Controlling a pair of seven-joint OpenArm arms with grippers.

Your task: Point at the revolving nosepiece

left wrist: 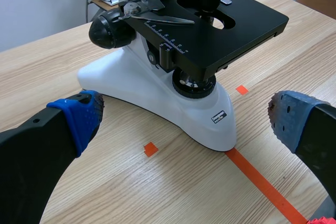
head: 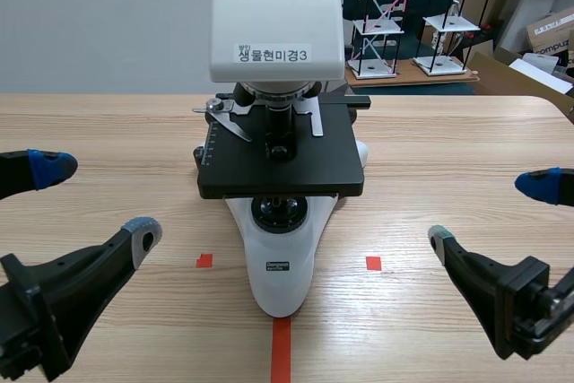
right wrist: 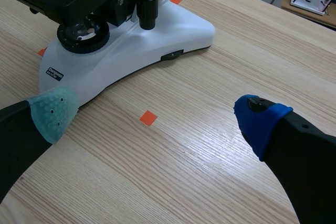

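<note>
Here, the left hand [head: 96, 202] is hanging low over the near left part of the counter [head: 108, 123]. Its two fingers are spread wide and are holding nothing. It is sitting well apart from the microscope [head: 285, 257], which is standing in the middle of the counter. The microscope's white foot is pointing toward the near edge, just above a strip of red tape [head: 281, 352]. The black stage [head: 332, 163] is lying flat across the microscope's middle. The revolving nosepiece [head: 273, 93] is sitting above the stage, tucked just under the white head [head: 278, 15], with one lens [head: 280, 127] pointing down at the stage. Both hands are lying well apart from the nosepiece, nearer than it and lower. The right hand [head: 491, 213] is hanging low over the near right part of the counter. It too is opened wide and gripping nothing, well apart from the microscope.
</note>
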